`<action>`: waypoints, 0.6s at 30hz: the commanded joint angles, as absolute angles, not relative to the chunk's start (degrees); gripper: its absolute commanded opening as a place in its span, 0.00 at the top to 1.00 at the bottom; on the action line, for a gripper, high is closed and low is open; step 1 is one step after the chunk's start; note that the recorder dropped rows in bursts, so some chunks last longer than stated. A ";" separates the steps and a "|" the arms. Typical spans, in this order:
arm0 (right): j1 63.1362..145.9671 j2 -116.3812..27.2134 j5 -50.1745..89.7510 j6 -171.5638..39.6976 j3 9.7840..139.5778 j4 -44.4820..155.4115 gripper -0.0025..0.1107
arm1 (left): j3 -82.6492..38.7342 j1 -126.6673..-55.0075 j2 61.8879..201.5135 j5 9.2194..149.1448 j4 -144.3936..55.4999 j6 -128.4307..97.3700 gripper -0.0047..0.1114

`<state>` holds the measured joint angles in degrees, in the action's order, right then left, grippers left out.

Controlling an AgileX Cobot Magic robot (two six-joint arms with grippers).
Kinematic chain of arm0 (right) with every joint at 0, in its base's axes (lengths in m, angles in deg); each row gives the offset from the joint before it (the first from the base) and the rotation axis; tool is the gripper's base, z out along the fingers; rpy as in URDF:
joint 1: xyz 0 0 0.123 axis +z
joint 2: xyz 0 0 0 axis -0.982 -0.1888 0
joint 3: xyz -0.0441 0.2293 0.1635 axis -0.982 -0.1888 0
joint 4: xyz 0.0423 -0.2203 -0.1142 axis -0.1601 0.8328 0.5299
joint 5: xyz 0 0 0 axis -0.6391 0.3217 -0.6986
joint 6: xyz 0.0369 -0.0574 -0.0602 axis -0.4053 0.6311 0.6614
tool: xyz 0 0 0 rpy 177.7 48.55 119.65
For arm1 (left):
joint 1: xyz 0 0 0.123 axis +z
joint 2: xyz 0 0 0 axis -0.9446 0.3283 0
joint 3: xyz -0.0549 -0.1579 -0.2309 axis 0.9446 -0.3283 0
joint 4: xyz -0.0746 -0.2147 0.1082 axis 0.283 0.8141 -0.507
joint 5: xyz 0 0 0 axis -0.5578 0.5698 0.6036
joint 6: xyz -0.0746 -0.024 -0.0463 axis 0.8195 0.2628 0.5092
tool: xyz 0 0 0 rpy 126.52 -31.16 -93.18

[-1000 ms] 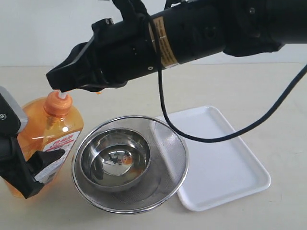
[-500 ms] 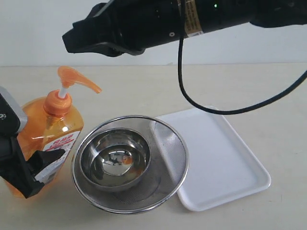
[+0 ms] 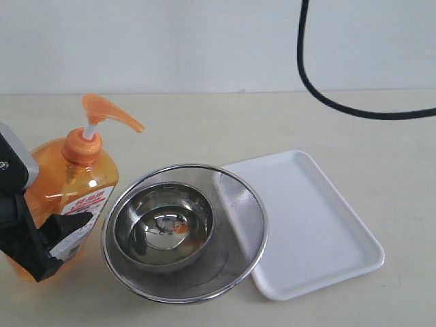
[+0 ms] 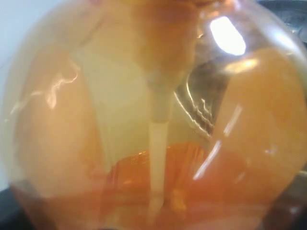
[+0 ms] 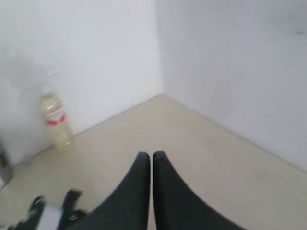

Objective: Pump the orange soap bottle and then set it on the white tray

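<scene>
The orange soap bottle [image 3: 75,184] stands upright at the left of the table, its pump nozzle [image 3: 109,112] raised on the white stem. My left gripper [image 3: 54,228] is shut on the bottle's lower body, one black finger [image 3: 68,225] across the label. In the left wrist view the orange soap bottle [image 4: 153,120] fills the picture and hides the jaws. The white tray [image 3: 320,225] lies flat at the right with nothing on it. My right gripper [image 5: 152,155] is shut and holds nothing; it is out of the exterior view and faces a beige table top and white walls.
A round steel mesh strainer [image 3: 245,204] with a steel bowl [image 3: 163,228] inside sits between bottle and tray, overlapping the tray's left edge. A black cable [image 3: 340,105] hangs at the upper right. A pale bottle [image 5: 56,122] stands by the wall far off.
The right arm has lifted off the pump and left the exterior view upward to the right. The pump nozzle has sprung back up. The left gripper and bottle have stayed put.
</scene>
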<state>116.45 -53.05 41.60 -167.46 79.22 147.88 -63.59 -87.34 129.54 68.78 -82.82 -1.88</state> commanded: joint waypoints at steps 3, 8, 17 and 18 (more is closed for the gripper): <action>116.38 -49.50 28.79 -132.24 71.38 120.29 0.98 | -63.21 -87.57 129.25 66.28 -82.80 -1.62 0.92; 116.38 -49.37 28.76 -121.57 69.06 117.65 0.98 | -63.21 -87.57 129.25 65.90 -82.80 -0.35 0.92; 116.11 -47.02 21.97 -115.90 69.62 99.79 0.98 | -63.21 -87.57 129.25 65.90 -82.80 -0.35 0.92; 116.26 -46.67 16.94 -115.90 70.28 99.51 0.98 | -63.21 -87.57 129.25 65.90 -82.80 -0.35 0.92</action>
<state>116.35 -48.34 25.31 -116.73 68.90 104.82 -63.59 -87.34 129.54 68.55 -82.82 -0.67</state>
